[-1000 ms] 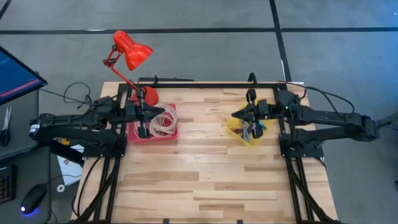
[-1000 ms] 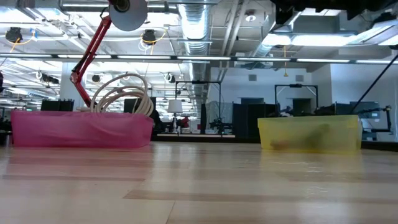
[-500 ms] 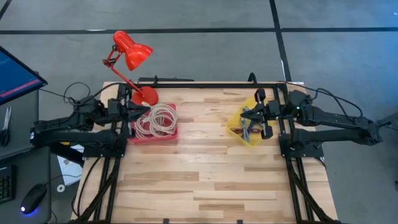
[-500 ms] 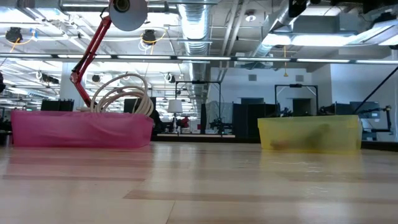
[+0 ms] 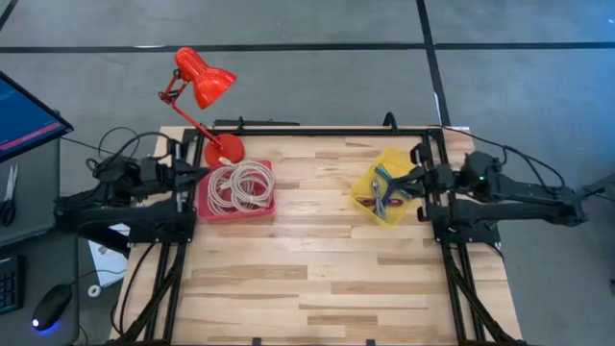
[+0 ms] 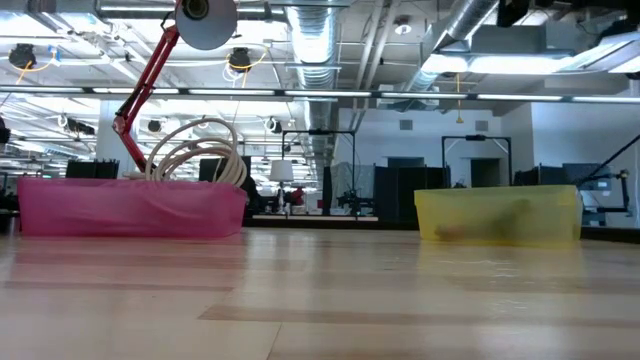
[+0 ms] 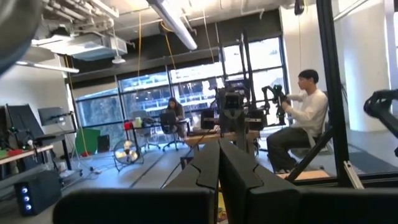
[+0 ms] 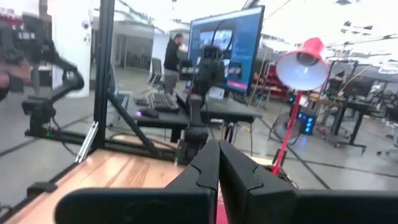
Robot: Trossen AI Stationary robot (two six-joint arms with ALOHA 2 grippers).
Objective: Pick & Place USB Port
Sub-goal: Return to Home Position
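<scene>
A yellow bin [image 5: 384,165] on the table's right half holds a tangle of small dark and coloured USB parts [image 5: 382,199]. A pink bin [image 5: 237,210] on the left half holds coiled white cables [image 5: 240,185]. In the low view the pink bin [image 6: 130,207] and the yellow bin [image 6: 497,215] both rest flat on the wood. My left gripper [image 5: 203,171] is shut and hangs just left of the pink bin. My right gripper [image 5: 407,180] is shut, at the yellow bin's right edge. In both wrist views the fingers [image 7: 219,168] [image 8: 217,165] meet with nothing between them.
A red desk lamp [image 5: 204,81] stands with its base [image 5: 227,149] at the far left of the table, behind the pink bin. Bare wood [image 5: 317,269] fills the middle and near half. A person [image 7: 303,118] sits in the room beyond the table.
Both arms have drawn back from over their bins. My left gripper moved from above the pink bin toward the table's left edge. My right gripper moved from above the yellow bin toward the right edge. The bins and what they hold stayed where they were.
</scene>
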